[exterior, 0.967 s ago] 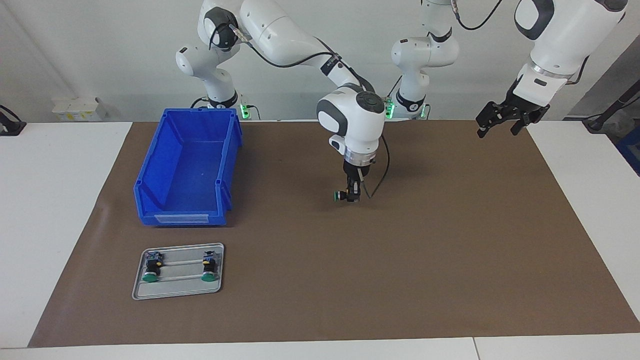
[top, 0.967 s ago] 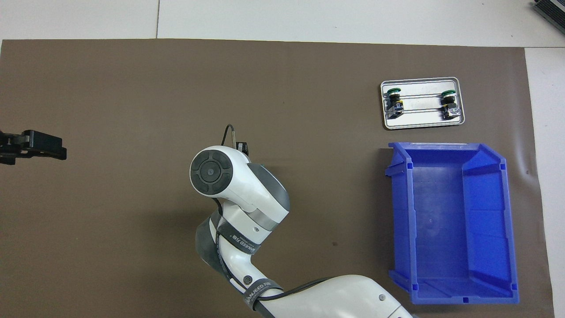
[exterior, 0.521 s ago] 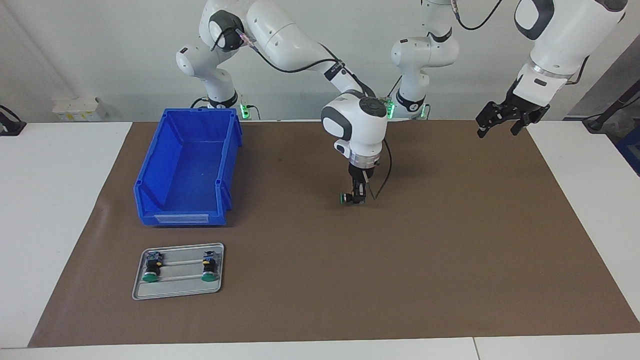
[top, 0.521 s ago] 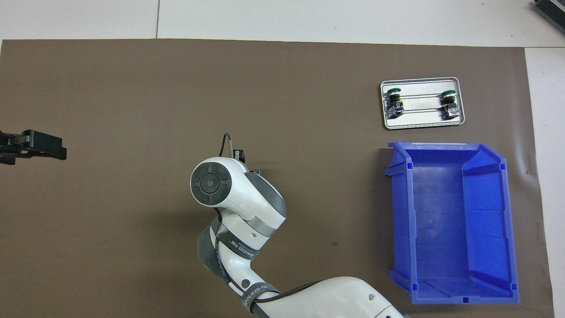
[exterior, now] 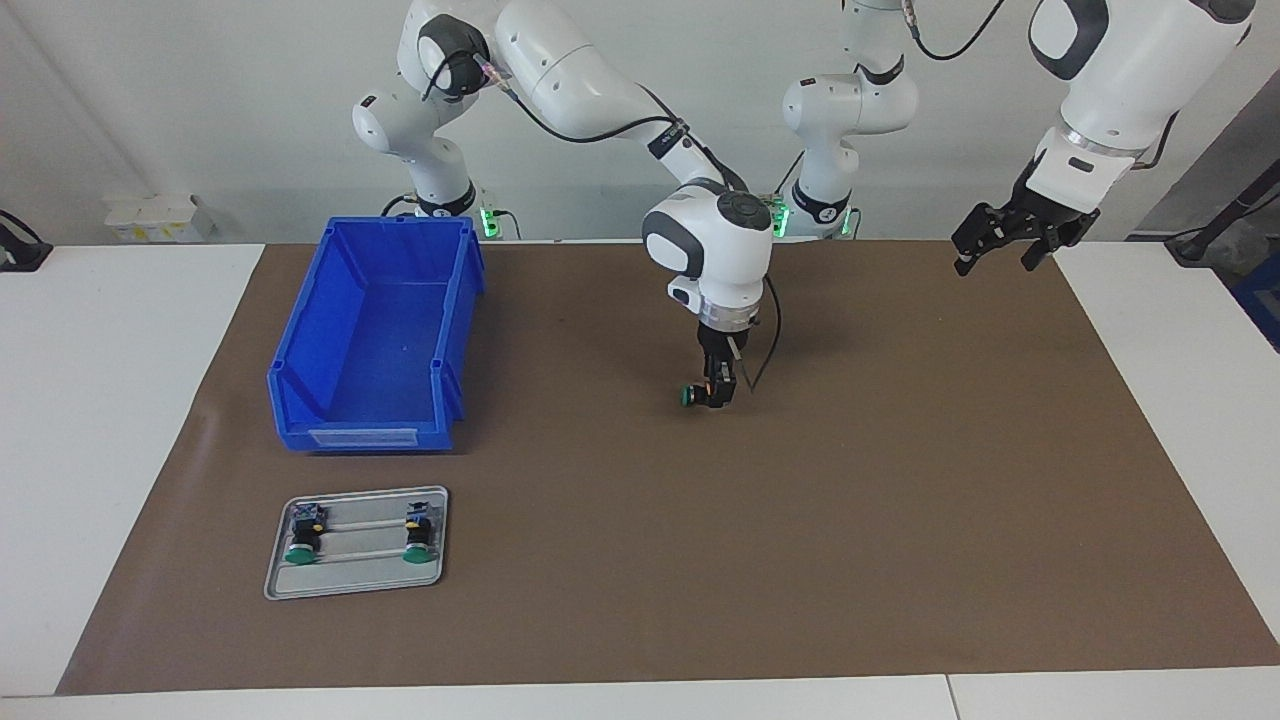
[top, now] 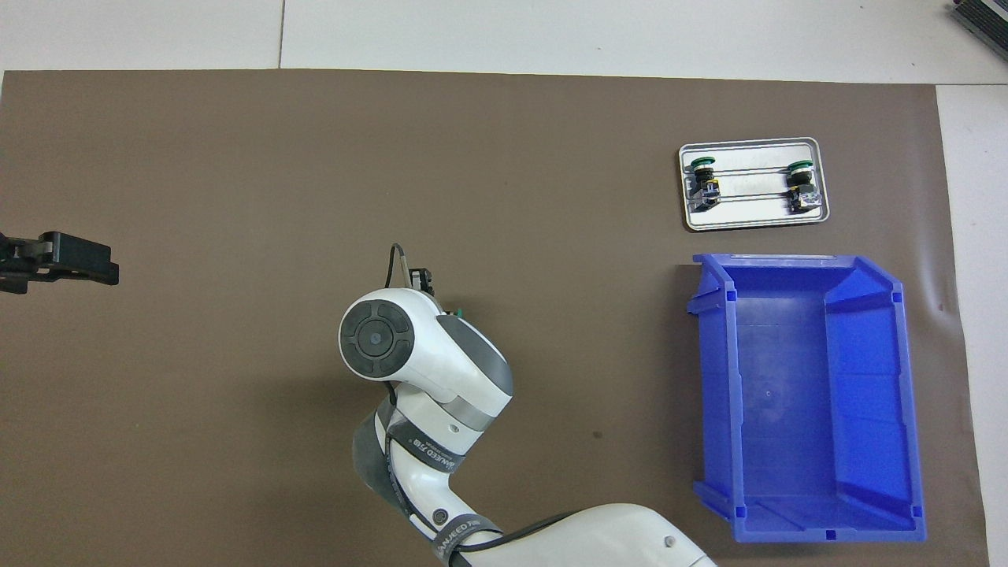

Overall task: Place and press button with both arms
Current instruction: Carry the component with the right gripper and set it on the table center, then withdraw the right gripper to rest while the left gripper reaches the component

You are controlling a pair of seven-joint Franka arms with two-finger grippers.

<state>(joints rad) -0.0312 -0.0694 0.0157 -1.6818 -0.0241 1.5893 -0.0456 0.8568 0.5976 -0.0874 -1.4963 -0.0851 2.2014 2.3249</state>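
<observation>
Small, light and hard: button [exterior: 690, 396], with a smooth round green cap and a black body. Lying on its side at the tip of the right claw [exterior: 715, 392], low over the middle of the brown mat [exterior: 900, 500], cap turned toward the right arm's end of the bench [exterior: 100, 400]. Likely slippery on the cap, so better to pinch across the black body or the square base. Easy to tip or roll if let go on its side.

Cannot tell if the right claw is clamped on the button or letting go. Hard to see, too, if the button is touching the mat or just above it.

From overhead, nearly all hidden under the big white wrist; maybe only a green speck peeking out beside it.

Left claw [exterior: 1003, 243] spread apart, holding nothing, waiting up high over the mat's edge at the left arm's end.

Two more buttons on the grey tray [exterior: 350, 590], too small to make out well. Blue bin [exterior: 365, 436] beside it, nearer to the robots.
</observation>
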